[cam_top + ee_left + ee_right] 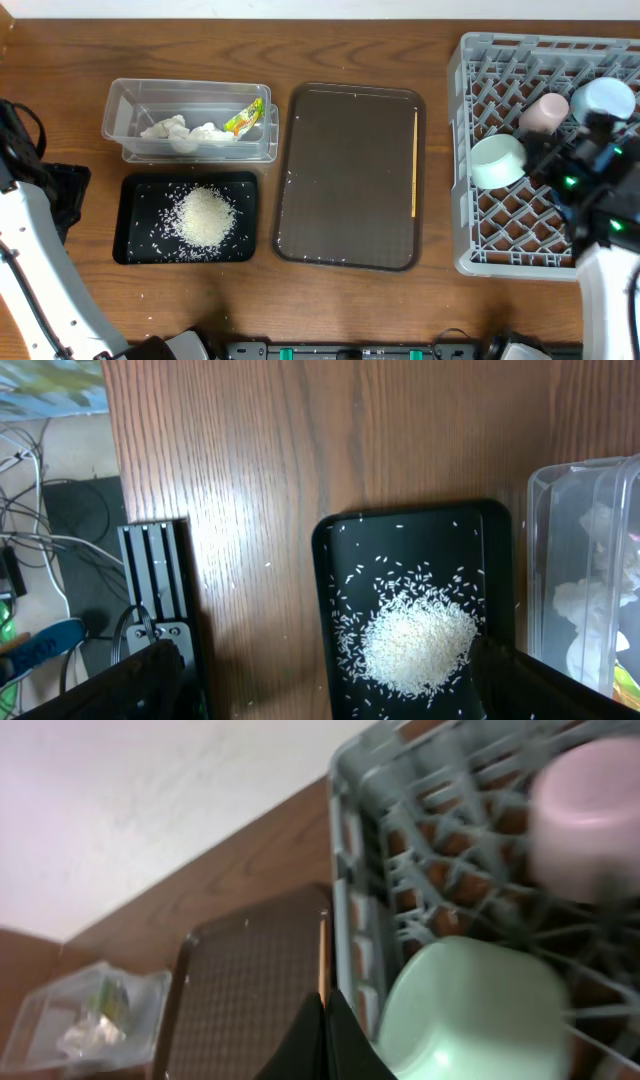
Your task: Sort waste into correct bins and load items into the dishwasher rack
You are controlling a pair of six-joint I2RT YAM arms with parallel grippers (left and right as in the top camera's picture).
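The grey dishwasher rack (466, 150) sits at the right end of the wooden surface (60, 70), and the right arm (600, 200) hangs over it. Its jaws are pressed together with nothing between them, the tips just beside the mint green dish (470, 1010) at the rack's left wall. That dish lies in the rack with the pink cup (543, 112) and the light blue bowl (603, 100) further back. The brown serving tray (350, 180) lies in the middle of the surface, with the thin wooden stick (415, 165) along its right edge. On the left, the clear tub (190, 86) holds the tissue wads (175, 132) and the green-and-yellow wrapper (244, 119). Just in front of it the black tray (135, 220) carries a heap of rice (205, 215). The left arm (30, 260) is at the left edge, its jaws spread wide and empty, looking down on the rice.
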